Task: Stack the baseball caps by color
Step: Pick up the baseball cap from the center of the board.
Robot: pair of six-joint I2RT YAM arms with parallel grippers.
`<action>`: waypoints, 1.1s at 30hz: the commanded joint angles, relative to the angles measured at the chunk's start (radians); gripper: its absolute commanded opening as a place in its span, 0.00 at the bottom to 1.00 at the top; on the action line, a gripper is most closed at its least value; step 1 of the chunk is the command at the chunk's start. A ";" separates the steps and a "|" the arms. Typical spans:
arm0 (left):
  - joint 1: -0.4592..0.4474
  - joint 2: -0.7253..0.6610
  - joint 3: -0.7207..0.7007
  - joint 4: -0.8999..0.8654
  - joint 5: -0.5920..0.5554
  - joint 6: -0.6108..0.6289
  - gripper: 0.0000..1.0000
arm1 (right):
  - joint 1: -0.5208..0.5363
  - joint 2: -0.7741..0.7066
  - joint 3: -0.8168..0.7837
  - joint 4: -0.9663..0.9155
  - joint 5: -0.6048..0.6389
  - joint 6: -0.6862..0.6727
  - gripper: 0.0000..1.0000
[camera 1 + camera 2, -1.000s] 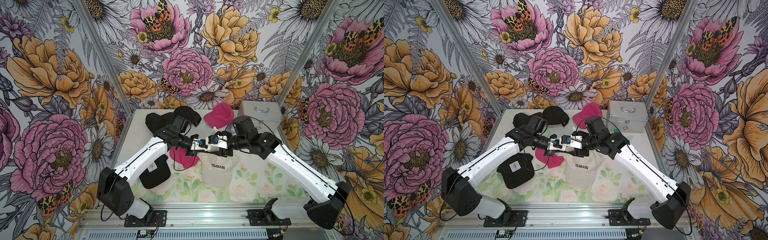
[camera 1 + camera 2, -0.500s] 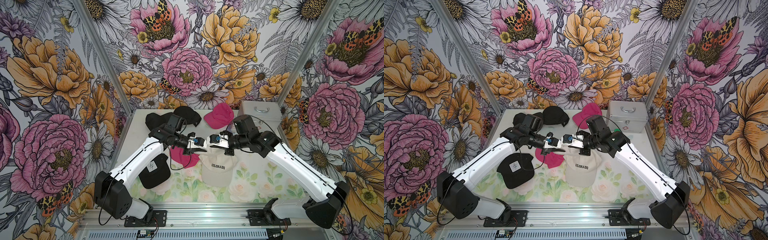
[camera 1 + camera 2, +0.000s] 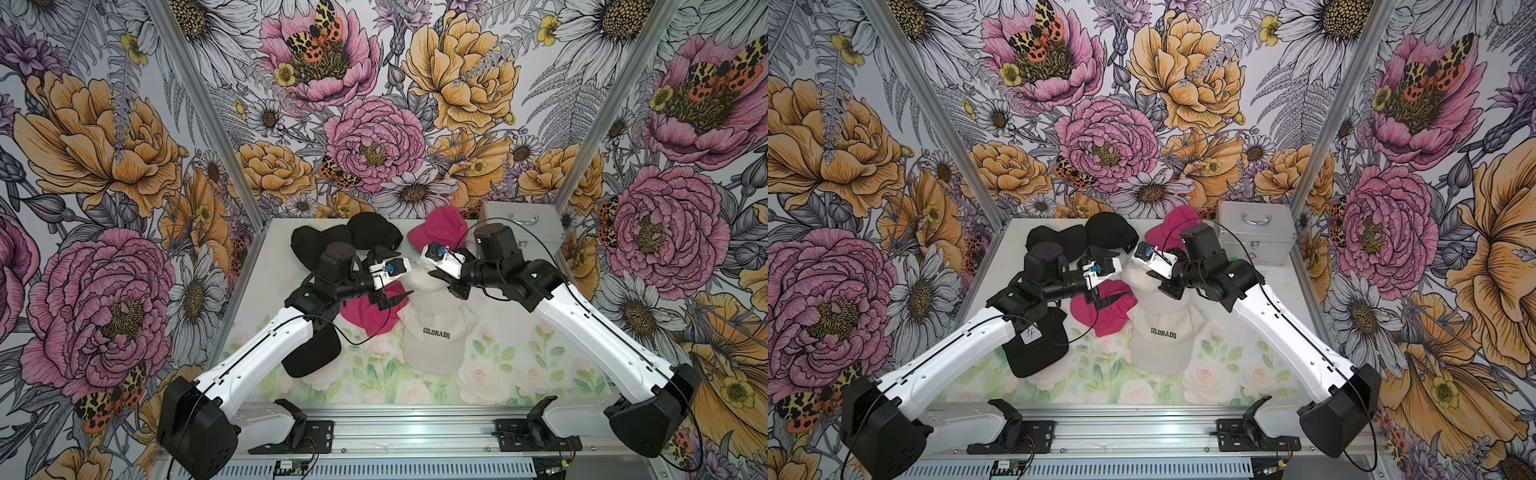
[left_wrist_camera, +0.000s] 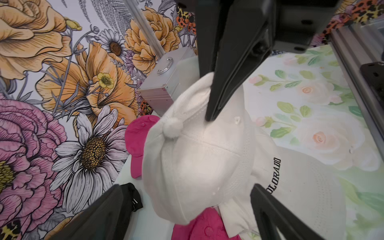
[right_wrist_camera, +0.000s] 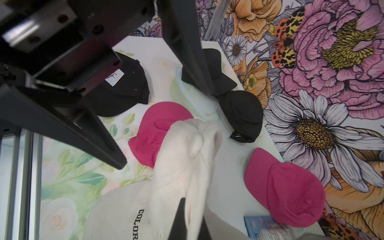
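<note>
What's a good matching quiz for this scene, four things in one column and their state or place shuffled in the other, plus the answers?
Things:
1. left gripper
2. right gripper
3. COLORADO cap
4. silver case

States or places:
A. in the far right corner
B. shut on the plain white cap
C. open
D. lying flat, lettering up

Pairs: 1-C, 2-B, 3-D, 4-A
</note>
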State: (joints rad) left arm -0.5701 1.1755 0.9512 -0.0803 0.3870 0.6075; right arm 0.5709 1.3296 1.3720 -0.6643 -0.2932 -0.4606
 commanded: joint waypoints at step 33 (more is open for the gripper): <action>0.140 0.203 -0.279 1.085 0.397 -1.532 0.78 | 0.011 -0.205 -0.208 0.666 -0.072 0.839 0.00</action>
State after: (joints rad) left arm -0.4274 1.3682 0.6537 0.8406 0.6651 -0.9001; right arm 0.5831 1.1446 1.1805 -0.0826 -0.3431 0.3588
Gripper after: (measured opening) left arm 0.839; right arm 0.060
